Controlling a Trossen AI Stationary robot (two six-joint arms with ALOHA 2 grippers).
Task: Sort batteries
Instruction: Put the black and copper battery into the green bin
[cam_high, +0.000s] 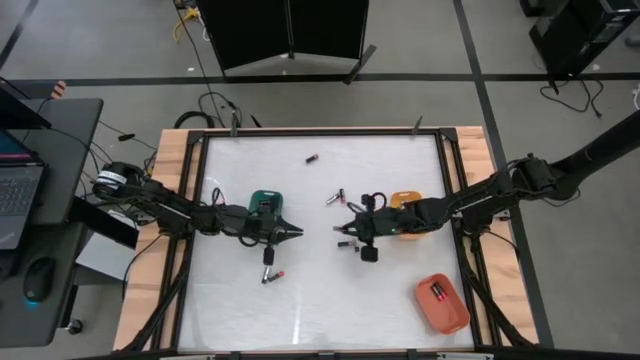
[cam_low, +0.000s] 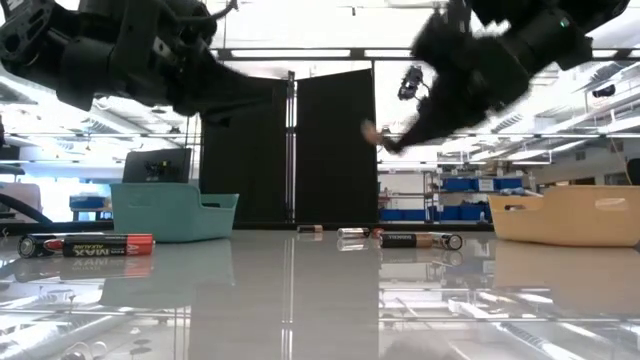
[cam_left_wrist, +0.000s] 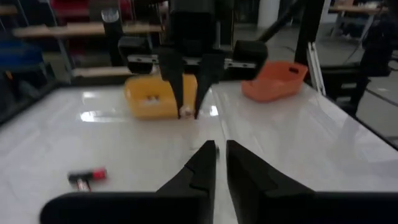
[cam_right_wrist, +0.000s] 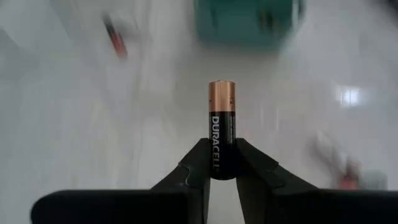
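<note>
My right gripper hovers over mid-table, left of the yellow tray, shut on a black Duracell battery with a copper end. My left gripper, shut and holding nothing, points at it from beside the green tray; its fingertips face the right gripper. Loose batteries lie on the table: one far, two mid-table, one under the right gripper, two near the left gripper. Two more lie in the orange tray. My right gripper pinches the battery's black lower body between its two fingers. The battery lies along the fingers, with its copper end sticking out past the fingertips. It is lifted clear of the table, as the low view shows.
The green tray sits left of centre, the yellow tray under the right arm, the orange tray near the right near corner. In the low view batteries lie on the near table. Wooden rails border the white surface.
</note>
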